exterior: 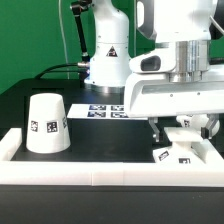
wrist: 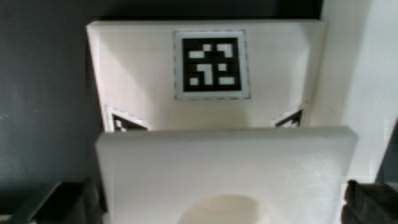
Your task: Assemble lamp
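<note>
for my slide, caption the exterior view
Panda hand low over the lamp base; lamp shade stands apart, wide end down

Exterior view: low at table [exterior: 20, 105] edge, facing arm [exterior: 108, 45]. Wrist view: close above base [exterior: 188, 150] [wrist: 134, 60], shared by both.

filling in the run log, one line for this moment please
gripper: low over base, grip unclear | shade: standing apart, untouched

Arm [exterior: 178, 45] vert., wrist low; jaws point down (spread wide apart).
</note>
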You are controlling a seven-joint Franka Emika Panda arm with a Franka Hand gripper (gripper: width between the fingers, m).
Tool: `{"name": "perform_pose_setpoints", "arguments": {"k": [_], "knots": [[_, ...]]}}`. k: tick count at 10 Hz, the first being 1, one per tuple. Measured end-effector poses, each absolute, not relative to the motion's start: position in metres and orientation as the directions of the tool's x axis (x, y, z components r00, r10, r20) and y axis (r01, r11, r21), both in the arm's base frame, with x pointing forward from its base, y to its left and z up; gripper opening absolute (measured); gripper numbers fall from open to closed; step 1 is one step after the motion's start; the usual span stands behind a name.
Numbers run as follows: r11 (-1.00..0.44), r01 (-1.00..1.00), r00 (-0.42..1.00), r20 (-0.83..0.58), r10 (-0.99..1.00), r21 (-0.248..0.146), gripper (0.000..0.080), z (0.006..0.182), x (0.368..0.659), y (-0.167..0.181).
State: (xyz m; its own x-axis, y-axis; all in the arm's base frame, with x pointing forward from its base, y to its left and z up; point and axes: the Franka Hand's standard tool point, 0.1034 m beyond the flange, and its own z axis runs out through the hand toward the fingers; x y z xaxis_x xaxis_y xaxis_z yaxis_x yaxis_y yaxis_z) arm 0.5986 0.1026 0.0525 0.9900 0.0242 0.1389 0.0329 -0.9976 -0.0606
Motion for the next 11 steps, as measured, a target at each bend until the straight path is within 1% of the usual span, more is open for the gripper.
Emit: {"name": "perform_pose_setpoints", "arguments": {"k": [2, 4, 6, 8, 9, 10, 11], "knots": [[-0.997, 0.058, 0.988, 0.144, 0.050, -0.057, 0.0698, 0.063, 0.591, 0.102], [-0.995, 0.088, 0.987, 0.139, 0.081, -0.050, 0.0699, 0.079, 0.570, 0.098], [-0.990, 0.131, 0.982, 0.145, 0.124, -0.042, 0.0699, 0.089, 0.549, 0.098], [-0.971, 0.237, 0.962, 0.149, 0.230, -0.030, 0.0699, 0.091, 0.528, 0.111], [-0.931, 0.364, 0.921, 0.147, 0.360, -0.003, 0.0699, 0.092, 0.523, 0.122], [-0.911, 0.411, 0.903, 0.134, 0.409, 0.007, 0.0699, 0.091, 0.521, 0.130], [-0.911, 0.412, 0.902, 0.134, 0.409, 0.006, 0.0699, 0.092, 0.523, 0.132]]}}
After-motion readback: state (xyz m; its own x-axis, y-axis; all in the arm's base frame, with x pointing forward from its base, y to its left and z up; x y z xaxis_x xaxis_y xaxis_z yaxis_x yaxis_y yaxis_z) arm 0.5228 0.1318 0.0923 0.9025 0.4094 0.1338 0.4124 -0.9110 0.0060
